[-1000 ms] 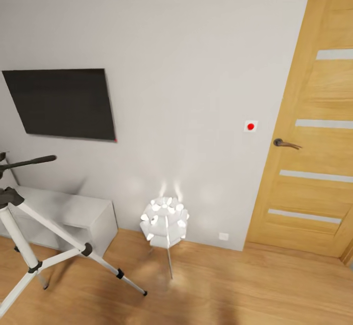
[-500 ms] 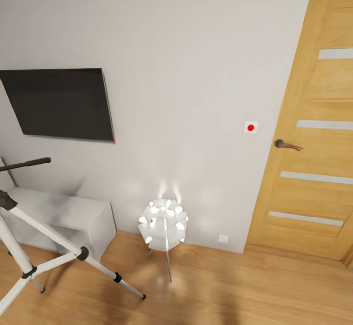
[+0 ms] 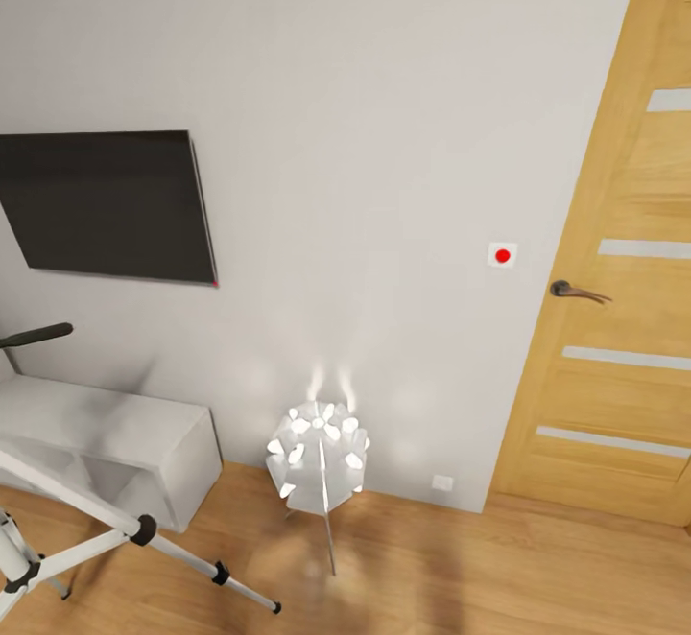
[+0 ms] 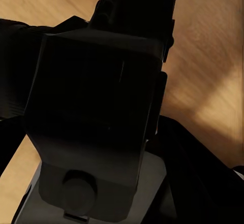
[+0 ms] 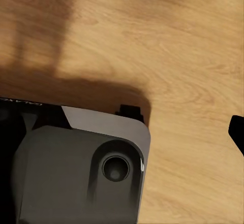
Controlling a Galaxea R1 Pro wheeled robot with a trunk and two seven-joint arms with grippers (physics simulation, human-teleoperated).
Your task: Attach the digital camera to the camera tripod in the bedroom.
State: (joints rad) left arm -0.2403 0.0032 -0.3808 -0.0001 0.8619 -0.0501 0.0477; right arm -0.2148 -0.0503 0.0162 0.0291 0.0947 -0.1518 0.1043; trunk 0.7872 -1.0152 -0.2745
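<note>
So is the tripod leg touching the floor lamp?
Apart. The head view shows bare wooden floor between the tripod leg's foot and the lamp stand.

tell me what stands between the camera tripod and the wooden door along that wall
In the head view, a lit white floor lamp stands on the wooden floor between the camera tripod and the door, with a red-dot wall switch higher up near the door.
</note>
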